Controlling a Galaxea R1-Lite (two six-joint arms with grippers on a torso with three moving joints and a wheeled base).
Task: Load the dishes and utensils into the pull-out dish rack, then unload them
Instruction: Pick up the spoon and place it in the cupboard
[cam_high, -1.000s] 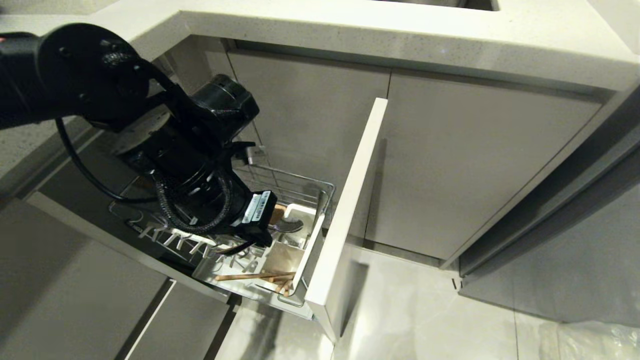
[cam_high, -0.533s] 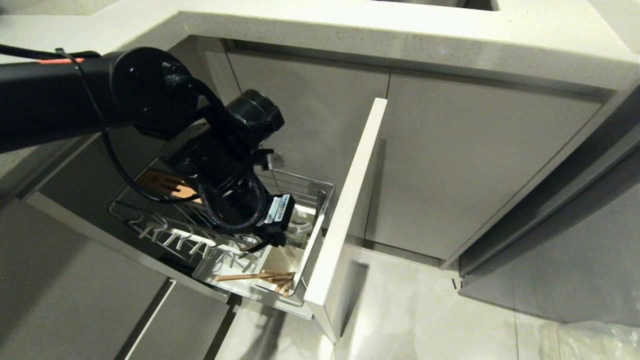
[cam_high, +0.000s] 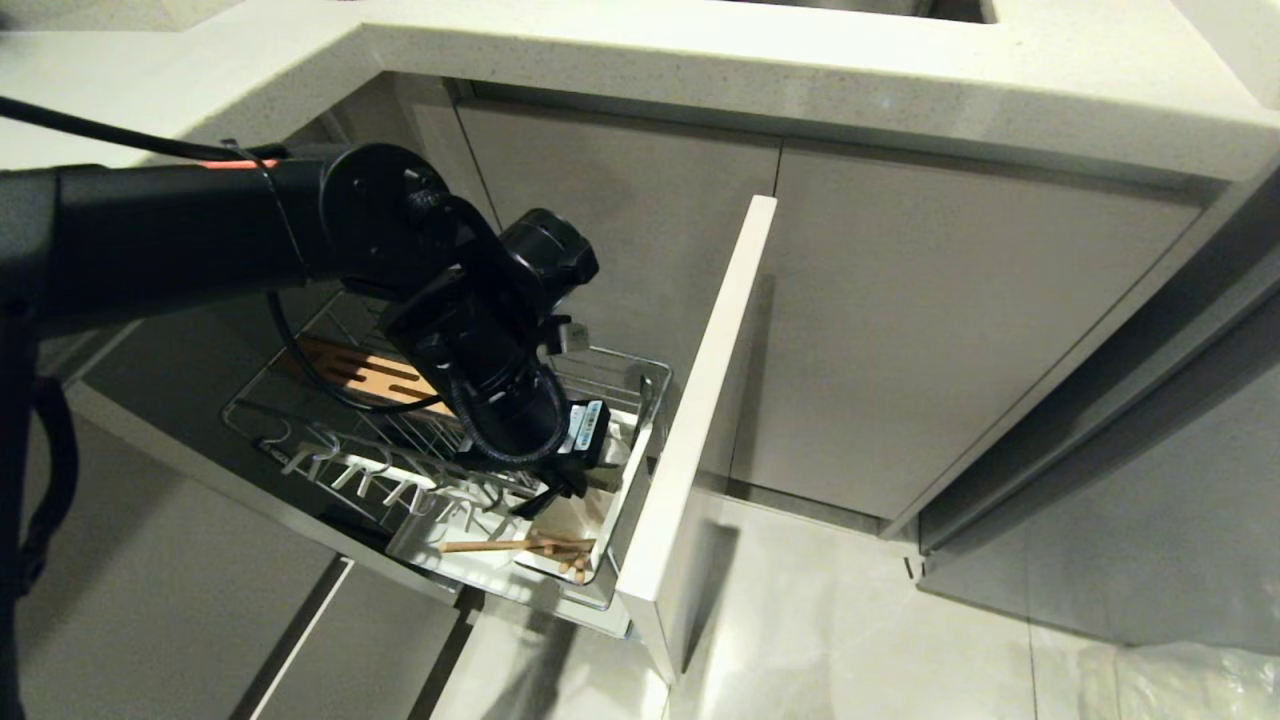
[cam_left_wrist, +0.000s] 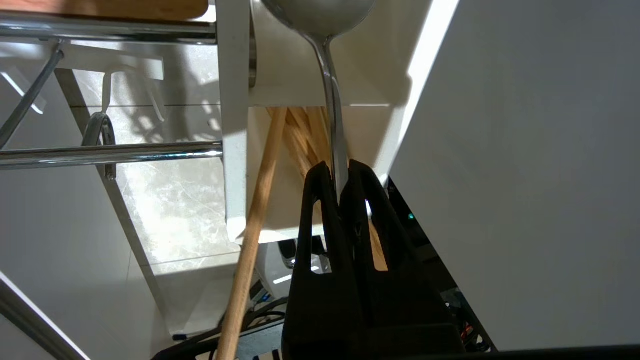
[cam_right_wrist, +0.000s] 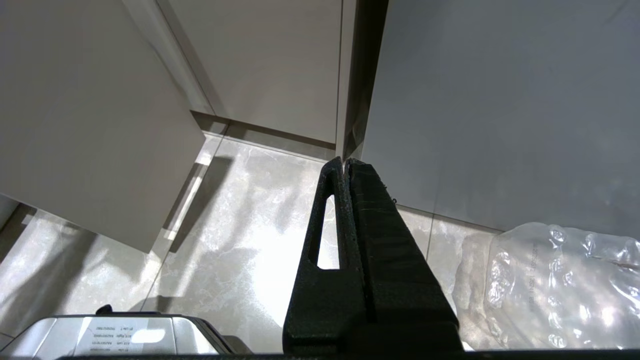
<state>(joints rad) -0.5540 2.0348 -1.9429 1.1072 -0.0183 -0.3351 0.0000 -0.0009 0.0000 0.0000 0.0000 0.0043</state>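
The pull-out dish rack (cam_high: 612, 366) stands open under the counter, its pale front panel (cam_high: 700, 400) swung out. My left gripper (cam_left_wrist: 341, 172) is shut on the long handle of the metal spoon (cam_left_wrist: 332, 107), whose bowl points into the white utensil caddy (cam_left_wrist: 234, 125). In the head view my left arm (cam_high: 500, 370) reaches down over the caddy (cam_high: 560, 572) and hides most of the spoon. The wooden chopsticks (cam_high: 510, 546) lie slanted in the caddy, close beside the spoon handle in the left wrist view (cam_left_wrist: 260, 200). The dishes are out of view.
A slotted wooden strip (cam_high: 350, 365) lies at the rack's back. Grey cabinet doors (cam_high: 930, 320) close off the right. My right gripper (cam_right_wrist: 346, 162) hangs shut over the tiled floor, near a clear plastic wrap (cam_right_wrist: 550, 280). The counter edge (cam_high: 800, 90) overhangs the rack.
My left arm has swung right and down toward the caddy beside the front panel, carrying the spoon. More of the wooden strip and wire base now shows behind it.
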